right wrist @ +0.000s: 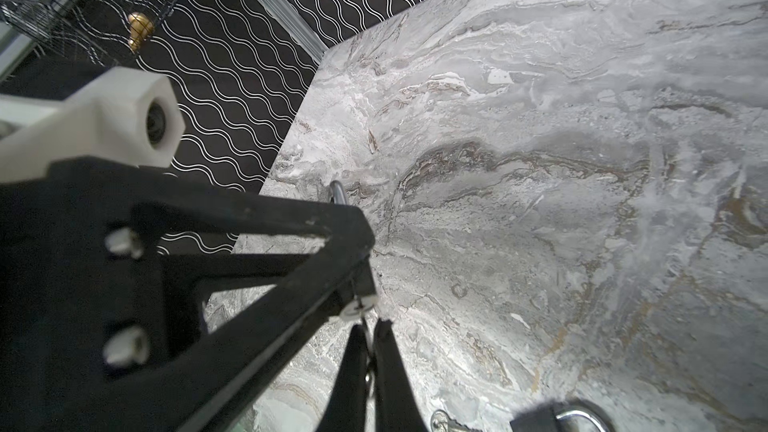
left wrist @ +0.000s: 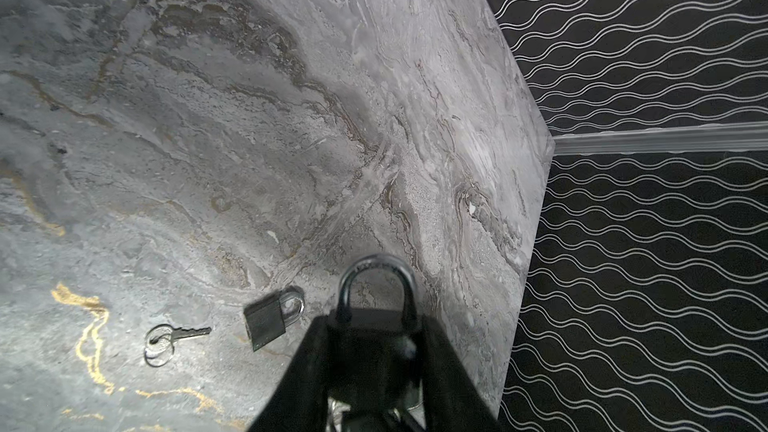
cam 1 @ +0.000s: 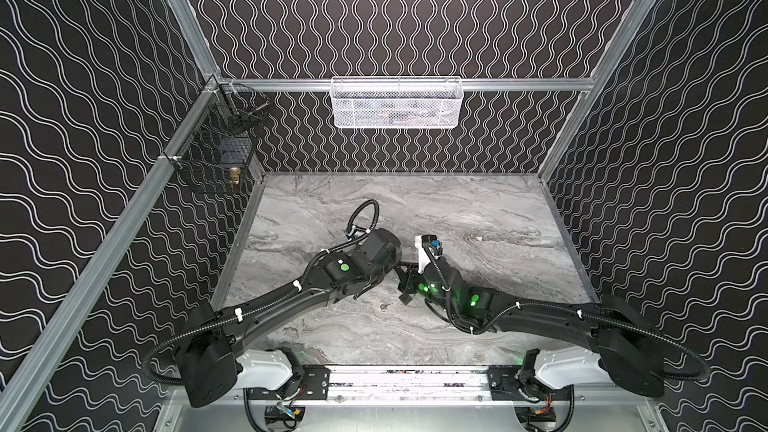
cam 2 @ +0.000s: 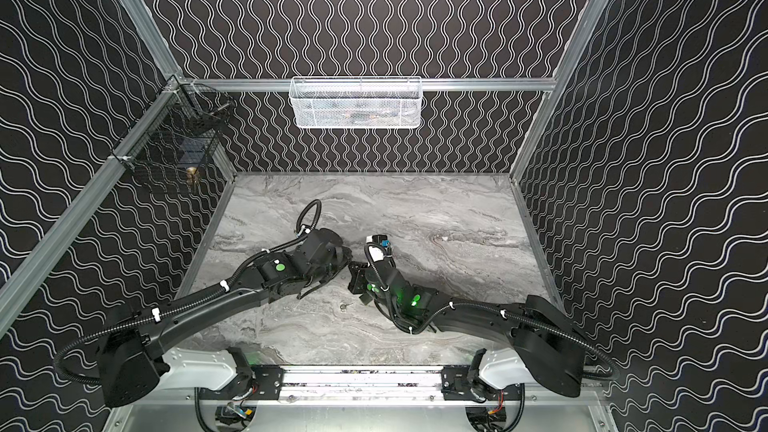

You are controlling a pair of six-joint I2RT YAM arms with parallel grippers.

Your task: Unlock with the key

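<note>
**Key brought to the lock, shackle not yet freed**

Above the grey marbled tabletop [cam 1: 478, 209] the two arms meet mid-table. The left gripper [left wrist: 372, 328] has its fingers clamped on the dark-bodied padlock with steel shackle [left wrist: 374, 309], and both shackle legs look seated. The right gripper [right wrist: 370, 326], fingers pressed together on what looks like a thin silver key [right wrist: 368, 369], sits just beside it. Whether the key is inserted is hidden. Turning and release seem left. A second padlock [left wrist: 270, 320] and a ringed key [left wrist: 174, 336] lie on the table.

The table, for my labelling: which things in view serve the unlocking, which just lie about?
In use: padlock in left tool; key, apparently, in shut right tool.
Lying about: second padlock, ringed keys, white basket, black wire basket.
</note>
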